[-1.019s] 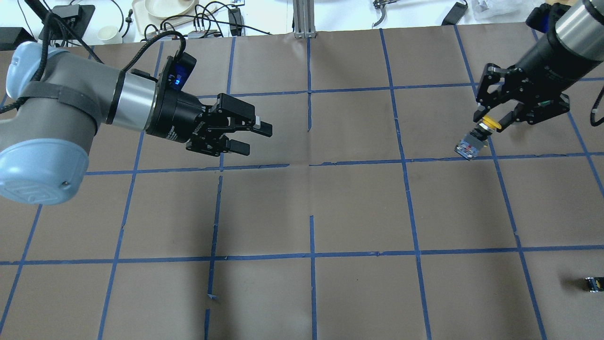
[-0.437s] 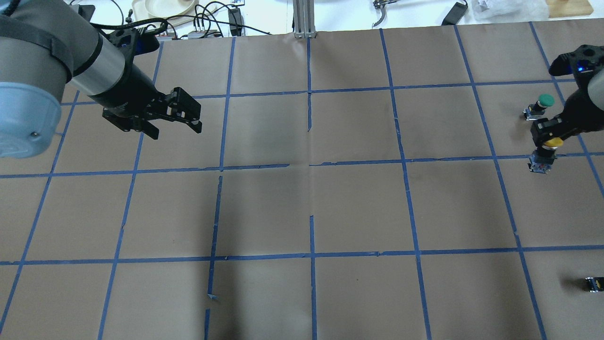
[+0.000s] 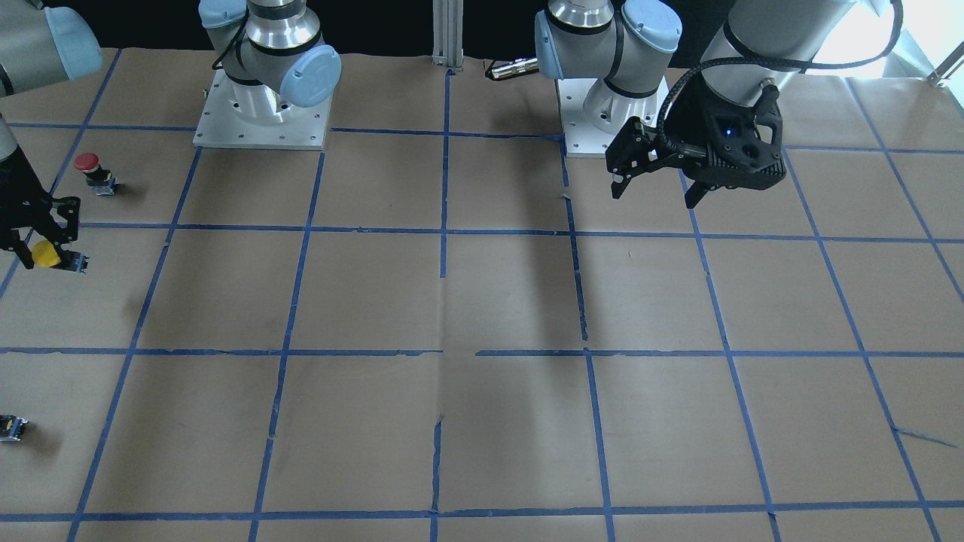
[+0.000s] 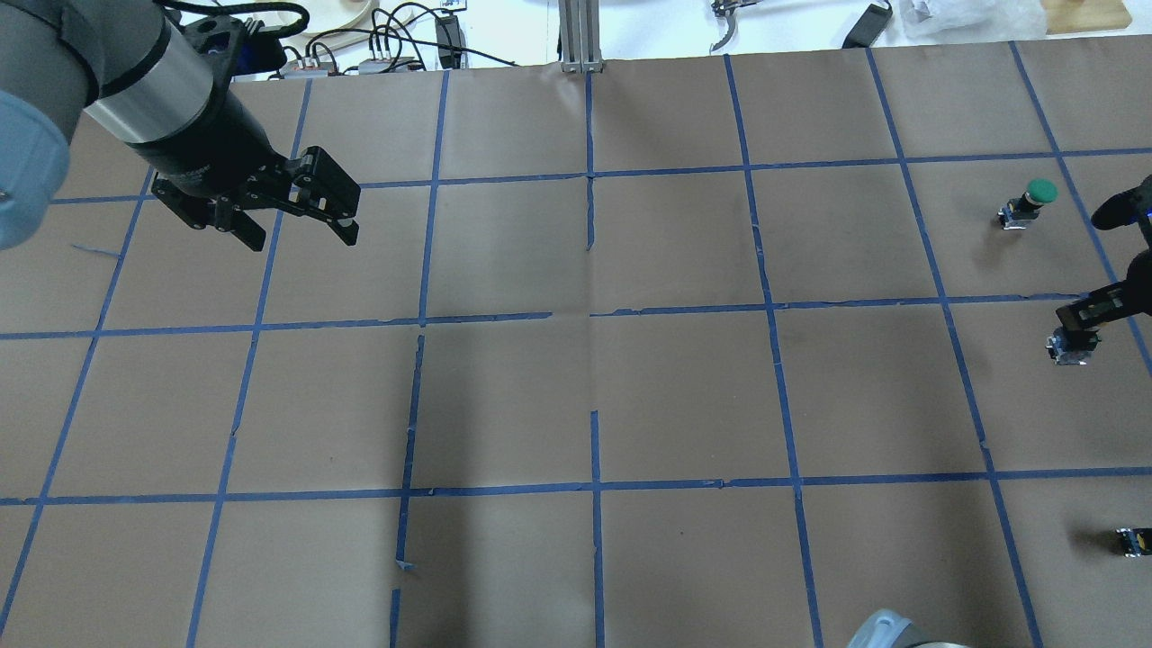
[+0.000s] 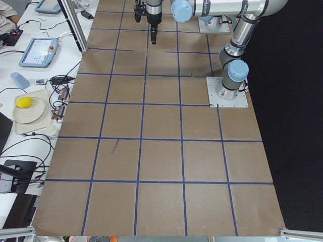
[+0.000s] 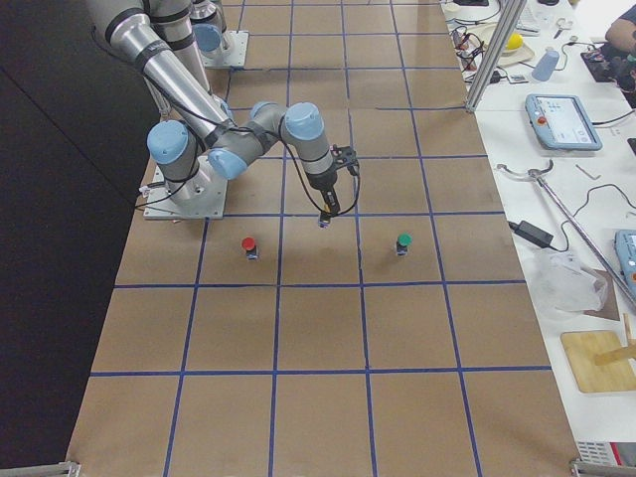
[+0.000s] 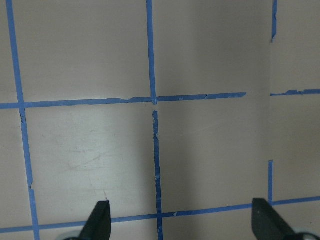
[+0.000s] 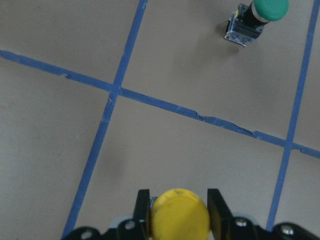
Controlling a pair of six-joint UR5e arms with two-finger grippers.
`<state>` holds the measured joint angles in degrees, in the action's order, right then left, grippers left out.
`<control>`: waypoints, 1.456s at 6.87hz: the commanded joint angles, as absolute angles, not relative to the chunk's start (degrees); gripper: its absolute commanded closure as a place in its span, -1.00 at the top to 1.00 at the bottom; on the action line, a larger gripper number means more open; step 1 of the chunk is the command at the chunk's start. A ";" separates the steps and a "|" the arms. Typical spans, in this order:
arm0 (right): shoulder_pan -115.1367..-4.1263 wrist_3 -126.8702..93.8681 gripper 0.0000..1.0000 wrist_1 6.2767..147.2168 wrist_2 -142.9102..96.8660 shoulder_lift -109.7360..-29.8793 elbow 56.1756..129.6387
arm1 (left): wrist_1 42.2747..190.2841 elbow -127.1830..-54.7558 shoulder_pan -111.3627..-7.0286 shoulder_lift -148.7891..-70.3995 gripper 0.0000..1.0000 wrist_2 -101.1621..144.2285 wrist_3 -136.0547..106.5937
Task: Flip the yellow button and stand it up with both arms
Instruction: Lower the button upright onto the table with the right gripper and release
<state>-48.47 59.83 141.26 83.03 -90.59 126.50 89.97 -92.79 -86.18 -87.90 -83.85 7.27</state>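
The yellow button (image 8: 179, 216) sits cap up between my right gripper's (image 8: 178, 205) fingers. In the front-facing view the yellow cap (image 3: 45, 254) and grey block show at the far left under the right gripper (image 3: 39, 239), low over the table. In the overhead view only the button's grey block (image 4: 1068, 348) shows below the right gripper (image 4: 1083, 317) at the right edge. My left gripper (image 4: 304, 236) is open and empty, high over the far left of the table; it also shows in the front-facing view (image 3: 654, 197) and the left wrist view (image 7: 182, 222).
A green-capped button (image 4: 1031, 201) stands beyond the yellow one, also in the right wrist view (image 8: 255, 17). A red-capped button (image 3: 94, 172) stands nearer the robot base. Its small black block (image 4: 1132, 541) shows at the near right edge of the overhead view. Blue tape lines grid the brown table (image 4: 594, 396).
My right gripper has carried the yellow button right, lower over the table, uncovering the green button. My left arm has drawn back left and away.
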 commanded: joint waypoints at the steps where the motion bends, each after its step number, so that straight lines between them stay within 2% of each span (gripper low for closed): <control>1: -43.35 70.08 -0.81 148.33 75.64 -85.11 128.14 | 91.84 -91.93 -87.01 -87.02 1.00 -86.11 8.43; 2: -40.98 73.27 -0.81 152.36 74.80 -82.56 128.14 | 91.93 -91.76 -87.01 -87.62 1.00 -87.87 7.83; 5: -40.43 73.57 -0.76 154.15 71.11 -82.18 130.24 | 91.93 -91.85 -86.75 -87.46 1.00 -88.51 2.81; 6: -40.52 73.30 -0.50 157.29 71.19 -82.18 131.73 | 92.19 -92.02 -86.75 -87.19 1.00 -88.51 2.73; 7: -40.43 73.30 0.37 158.46 71.28 -82.18 131.75 | 92.20 -92.11 -86.75 -86.93 1.00 -88.51 2.90; 8: -40.34 73.21 0.99 158.38 72.06 -82.26 131.66 | 92.28 -92.98 -86.75 -86.92 1.00 -88.51 2.99; 10: -40.34 69.37 0.99 157.50 74.87 -83.92 131.22 | 92.20 -92.03 -86.75 -86.74 1.00 -88.51 2.99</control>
<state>-40.33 71.84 157.77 73.13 -82.90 131.51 92.29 -92.58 -86.75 -86.67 -88.51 2.97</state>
